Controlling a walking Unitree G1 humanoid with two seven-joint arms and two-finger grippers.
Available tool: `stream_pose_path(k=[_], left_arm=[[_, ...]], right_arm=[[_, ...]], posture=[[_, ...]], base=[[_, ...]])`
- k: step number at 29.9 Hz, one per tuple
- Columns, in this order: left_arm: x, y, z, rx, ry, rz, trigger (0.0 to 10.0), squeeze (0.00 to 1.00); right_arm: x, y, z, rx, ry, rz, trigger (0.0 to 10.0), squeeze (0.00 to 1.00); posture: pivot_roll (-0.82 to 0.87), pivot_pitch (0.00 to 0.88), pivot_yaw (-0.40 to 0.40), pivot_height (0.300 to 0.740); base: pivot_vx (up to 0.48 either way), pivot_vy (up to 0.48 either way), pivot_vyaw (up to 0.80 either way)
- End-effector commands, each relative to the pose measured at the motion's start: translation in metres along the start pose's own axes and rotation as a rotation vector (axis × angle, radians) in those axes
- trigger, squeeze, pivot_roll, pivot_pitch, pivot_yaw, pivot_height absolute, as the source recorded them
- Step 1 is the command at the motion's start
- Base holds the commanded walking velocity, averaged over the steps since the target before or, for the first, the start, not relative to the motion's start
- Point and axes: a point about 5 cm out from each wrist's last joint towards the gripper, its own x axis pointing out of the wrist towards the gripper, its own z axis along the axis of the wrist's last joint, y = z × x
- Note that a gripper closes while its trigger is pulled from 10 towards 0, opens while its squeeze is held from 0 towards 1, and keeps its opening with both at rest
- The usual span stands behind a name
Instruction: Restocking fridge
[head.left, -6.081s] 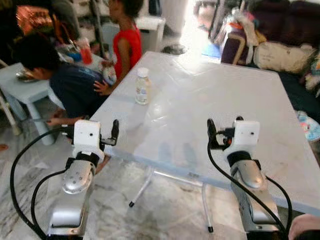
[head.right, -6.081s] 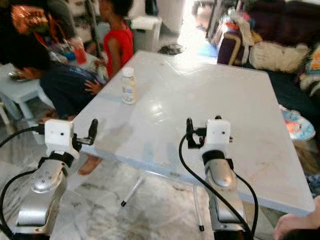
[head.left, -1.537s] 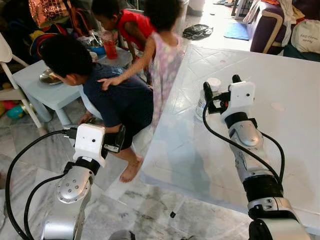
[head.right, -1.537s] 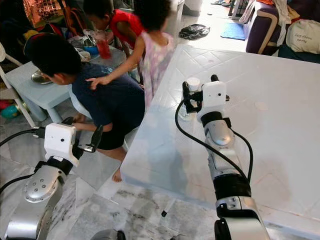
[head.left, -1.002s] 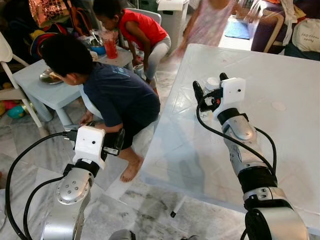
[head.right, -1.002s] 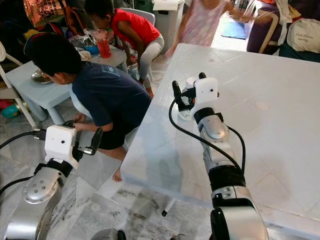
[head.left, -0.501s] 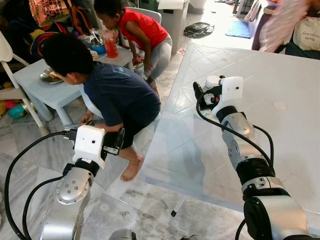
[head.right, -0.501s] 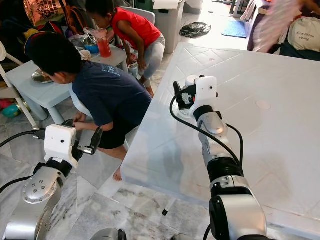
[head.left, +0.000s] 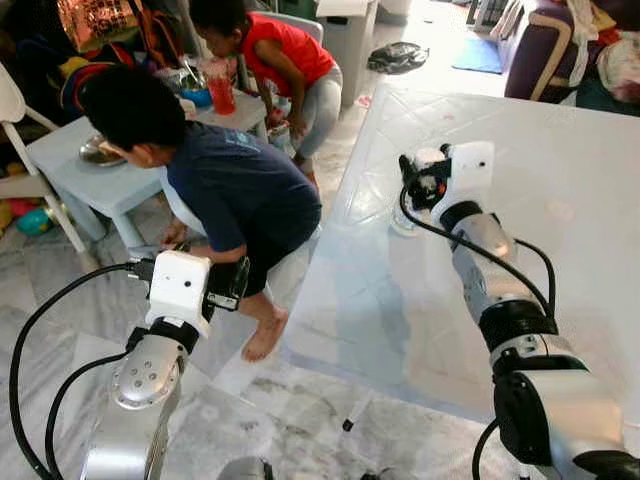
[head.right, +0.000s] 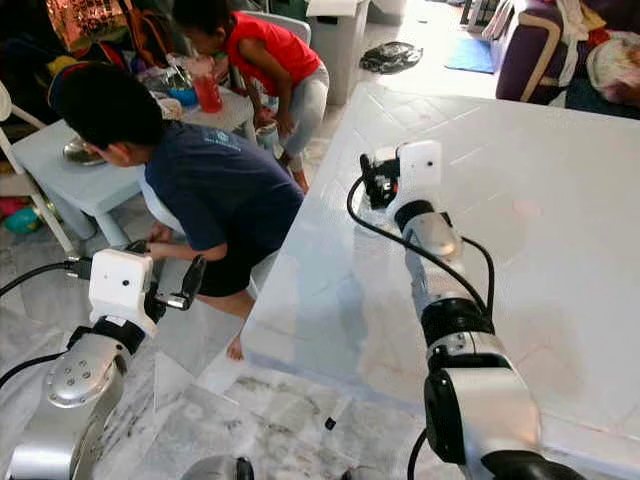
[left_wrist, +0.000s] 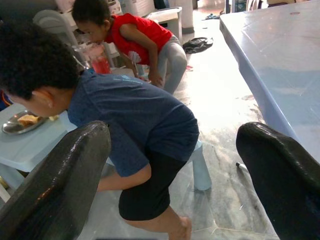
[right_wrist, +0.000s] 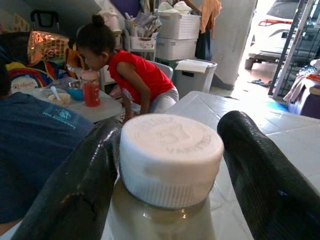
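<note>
The bottle (right_wrist: 167, 165) stands upright on the pale bench (head.left: 560, 160), near the bench's left edge, its white ribbed cap (right_wrist: 171, 156) sitting between the two black fingers (right_wrist: 75, 195) of the right end effector (head.left: 418, 182); one finger presses against the cap's side while the other presses against the opposite side, so the fingers are closed on the bottle's cap. The silver right arm (head.left: 490, 270) stretches forward over the bench to get there; the bench top is glossy and faintly scored in a diamond pattern, catching window light toward the far end.

The left end effector (head.left: 236, 282) hangs off to the left of the bench, over the marble-patterned floor (head.left: 60, 320) — fingers (left_wrist: 55, 180) set wide apart with nothing between them.

Just beyond it a person in a dark blue shirt (head.left: 235, 190) sits between the bench and a small low table (head.left: 80, 165); a second person in a red top (head.left: 285, 55) leans over that table, where a red cup (head.left: 221, 95) and a metal plate (head.left: 97, 152) sit. Farther back — a white lidded bin (head.right: 338, 30), a dark mat on the floor (head.left: 396, 58), and a purple sofa (head.left: 545, 55) heaped with cushions at the right.
</note>
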Motion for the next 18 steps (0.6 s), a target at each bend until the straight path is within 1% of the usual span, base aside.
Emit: stream_pose_path(k=[1,2,6,9,10,11,13,16,18], left_arm=[[-0.001,0.001,0.002,0.011,-0.005,0.008,10.0,0.0],[0.0,0.0,0.002,0.009,-0.004,0.009,10.0,0.0],[0.001,-0.002,0.001,-0.003,-0.004,0.008,10.0,0.0],[0.001,-0.003,0.0,-0.024,0.007,0.022,10.0,0.0],[0.001,-0.003,-0.001,-0.03,0.012,0.031,10.0,0.0],[0.001,-0.003,-0.002,-0.035,0.018,0.044,10.0,0.0],[0.0,-0.004,-0.004,-0.049,0.029,0.055,10.0,0.0],[-0.002,-0.007,-0.007,-0.066,0.041,0.056,10.0,0.0],[-0.003,-0.009,-0.008,-0.065,0.042,0.055,10.0,0.0]], right_arm=[[0.004,-0.002,0.007,-0.015,-0.017,0.01,1.3,0.0],[0.005,-0.002,0.008,-0.017,-0.014,0.014,1.0,0.0],[0.004,-0.003,0.004,-0.014,0.001,0.02,1.1,0.0],[0.0,-0.003,0.0,0.001,0.009,0.017,1.0,0.0],[-0.001,-0.002,-0.002,0.012,0.013,0.016,0.2,0.0],[-0.003,-0.002,-0.004,0.022,0.016,0.015,0.0,0.0],[-0.009,0.0,-0.01,0.046,0.023,0.015,0.0,0.0],[-0.023,0.005,-0.022,0.097,0.036,0.01,0.0,0.0],[-0.03,0.007,-0.023,0.11,0.017,0.006,0.0,0.0]], posture=[[0.16,0.089,0.006,0.74],[0.16,0.087,0.004,0.74],[0.15,0.085,0.0,0.74],[0.14,0.082,-0.002,0.74],[0.14,0.081,-0.002,0.74],[0.14,0.08,-0.003,0.74],[0.14,0.075,-0.006,0.74],[0.13,0.063,-0.01,0.74],[0.12,0.056,-0.017,0.74]], base=[[0.0,0.0,0.0],[0.0,0.0,0.0],[0.0,0.0,0.0],[0.0,0.0,0.0],[0.0,0.0,0.0],[0.0,0.0,0.0],[0.0,0.0,0.0],[0.0,0.0,0.0],[0.0,0.0,0.0]])
